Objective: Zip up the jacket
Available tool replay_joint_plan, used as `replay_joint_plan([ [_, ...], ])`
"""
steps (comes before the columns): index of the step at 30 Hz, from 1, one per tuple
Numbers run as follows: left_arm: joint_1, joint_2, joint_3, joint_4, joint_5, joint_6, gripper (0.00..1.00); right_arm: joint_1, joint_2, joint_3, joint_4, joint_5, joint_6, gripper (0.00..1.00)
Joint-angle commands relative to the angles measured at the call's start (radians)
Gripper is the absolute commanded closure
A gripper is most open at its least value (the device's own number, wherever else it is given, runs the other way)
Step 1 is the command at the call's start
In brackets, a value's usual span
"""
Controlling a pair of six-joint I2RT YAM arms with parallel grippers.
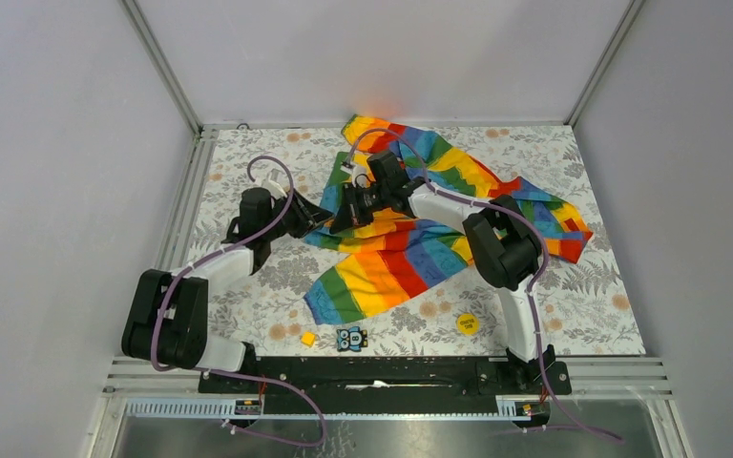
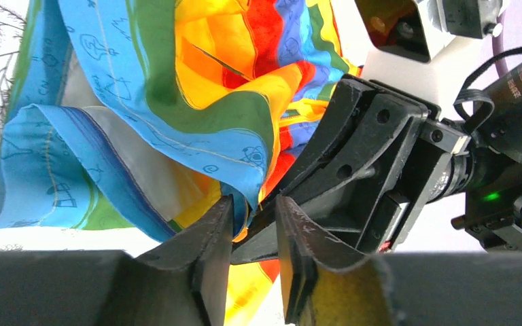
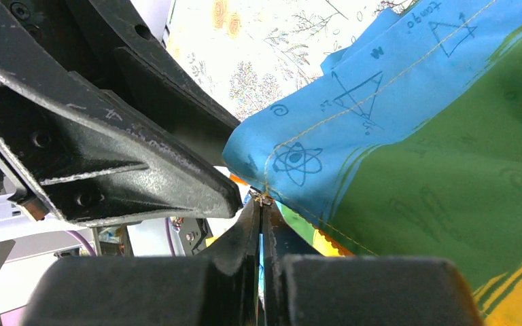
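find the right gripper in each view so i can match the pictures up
top external: right gripper at the centre, over the jacket, pointing left.
left wrist: right gripper reaches in from the upper right, tips near bottom centre.
right wrist: right gripper at bottom centre, shut.
shared landmark: the jacket hem corner, blue, at its tips.

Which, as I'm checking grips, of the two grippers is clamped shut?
The right gripper: its fingers meet on the blue edge of the jacket, while the left gripper has its fingers apart.
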Motion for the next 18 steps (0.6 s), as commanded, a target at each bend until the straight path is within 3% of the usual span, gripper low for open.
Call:
replay_joint_plan([
  [1, -0.005, -0.043, -0.005, 0.035, -0.083, -0.015, 0.72, -0.002, -0.053, 0.001, 0.035, -0.013, 0.001, 1.0],
  [4, -0.004, -0.032, -0.004, 0.051, -0.09, -0.03, 0.68, -0.001, -0.058, -0.004, 0.034, -0.008, -0.008, 1.0],
  [9, -0.005, 0.014, 0.014, 0.077, -0.069, -0.051, 0.69, 0.001, -0.064, -0.001, 0.034, -0.007, -0.009, 1.0],
  [16, -0.012, 0.07, 0.073, 0.003, -0.041, 0.011, 0.86, 0.004, -0.072, 0.018, 0.005, 0.011, -0.015, 1.0],
  [18, -0.009, 0.075, 0.095, -0.04, -0.033, 0.056, 1.0, 0.004, -0.069, 0.031, -0.025, 0.026, -0.027, 1.0],
])
